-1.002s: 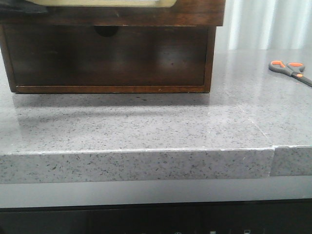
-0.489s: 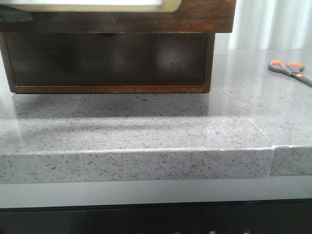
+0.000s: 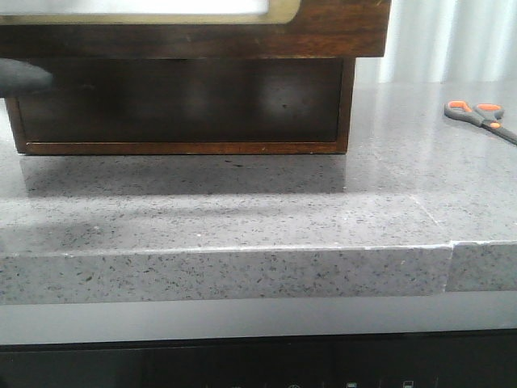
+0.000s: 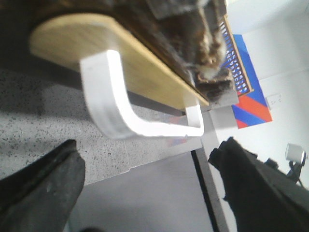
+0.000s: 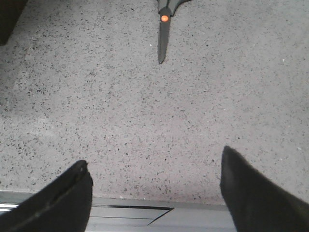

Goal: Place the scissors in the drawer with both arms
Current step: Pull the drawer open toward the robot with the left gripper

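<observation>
The scissors lie flat on the grey counter at the far right, with dark handles, orange loops and closed blades. In the right wrist view only their blades, orange pivot and the start of the handles show. My right gripper hangs open over the counter's near edge, well short of them. The drawer is pulled out of the cabinet, its white handle on a cream plate cut off by the frame's top. My left gripper is open and empty just clear of the drawer's white handle. A dark part of the left arm shows at the left edge.
The grey speckled counter has a seam near its front right corner. A pale curtain hangs behind the scissors. The cabinet's lower opening is dark under the pulled-out drawer.
The drawer front has come further out and now hides the half-round notch. The dark left arm part has dropped lower at the left edge. The scissors have not moved.
</observation>
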Tool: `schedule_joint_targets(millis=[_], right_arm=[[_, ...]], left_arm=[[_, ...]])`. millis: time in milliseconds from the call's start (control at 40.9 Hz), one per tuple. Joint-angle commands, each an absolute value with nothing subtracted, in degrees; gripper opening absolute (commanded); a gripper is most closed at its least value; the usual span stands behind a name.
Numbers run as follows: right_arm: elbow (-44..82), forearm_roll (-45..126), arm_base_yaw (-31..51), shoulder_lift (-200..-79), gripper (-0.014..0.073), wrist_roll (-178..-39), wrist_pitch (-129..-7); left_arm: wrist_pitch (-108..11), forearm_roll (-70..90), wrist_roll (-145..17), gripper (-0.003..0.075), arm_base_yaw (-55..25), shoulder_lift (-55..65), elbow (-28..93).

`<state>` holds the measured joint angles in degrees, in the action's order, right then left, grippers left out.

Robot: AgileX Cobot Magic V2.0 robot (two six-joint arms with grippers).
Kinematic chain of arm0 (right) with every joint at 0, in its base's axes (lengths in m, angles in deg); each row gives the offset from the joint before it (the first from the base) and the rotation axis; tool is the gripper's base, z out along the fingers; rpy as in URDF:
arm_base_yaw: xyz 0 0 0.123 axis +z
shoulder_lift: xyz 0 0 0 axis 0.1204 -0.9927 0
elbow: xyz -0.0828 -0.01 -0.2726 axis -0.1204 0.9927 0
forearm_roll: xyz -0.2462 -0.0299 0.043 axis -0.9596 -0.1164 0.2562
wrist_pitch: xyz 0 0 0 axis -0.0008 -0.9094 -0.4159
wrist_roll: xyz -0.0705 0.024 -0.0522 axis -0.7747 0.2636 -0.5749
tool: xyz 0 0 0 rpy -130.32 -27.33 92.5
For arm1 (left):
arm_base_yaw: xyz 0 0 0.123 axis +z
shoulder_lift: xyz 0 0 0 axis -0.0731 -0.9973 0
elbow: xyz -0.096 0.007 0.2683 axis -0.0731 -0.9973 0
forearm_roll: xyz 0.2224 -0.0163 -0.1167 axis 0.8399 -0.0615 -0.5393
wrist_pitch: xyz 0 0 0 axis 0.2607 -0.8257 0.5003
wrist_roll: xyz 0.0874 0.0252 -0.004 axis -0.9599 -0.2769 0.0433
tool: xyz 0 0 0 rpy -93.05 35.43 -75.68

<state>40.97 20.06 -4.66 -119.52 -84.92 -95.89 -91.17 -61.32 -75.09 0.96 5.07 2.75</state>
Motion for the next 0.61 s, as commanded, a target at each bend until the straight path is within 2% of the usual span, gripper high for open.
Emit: schedule_joint_targets(millis=[0,318,489,587], right_arm=[[39.57,18.89,-4.72,-119.7,0.0573,-84.91,-92.62],[39.57,18.89,-4.72,-119.7,0.0573,-84.91,-92.62],[39.57,18.89,-4.72,-119.7,0.0573,-84.91,-92.62],[39.57,18.89,-4.72,-119.7,0.0573,-84.91,-92.62]], left_arm=[[-93.02,-61.63,-75.07,0.0568,0.53,8.39,4.04],[-86.18,-43.35,-62.41,0.0567,0.53,21.22,4.04],[-83.41,-23.57,-48.69,0.0566,0.53,27.88,6.35],[-83.94,-7.19,-40.72,0.0566,0.53,30.76,9.9]])
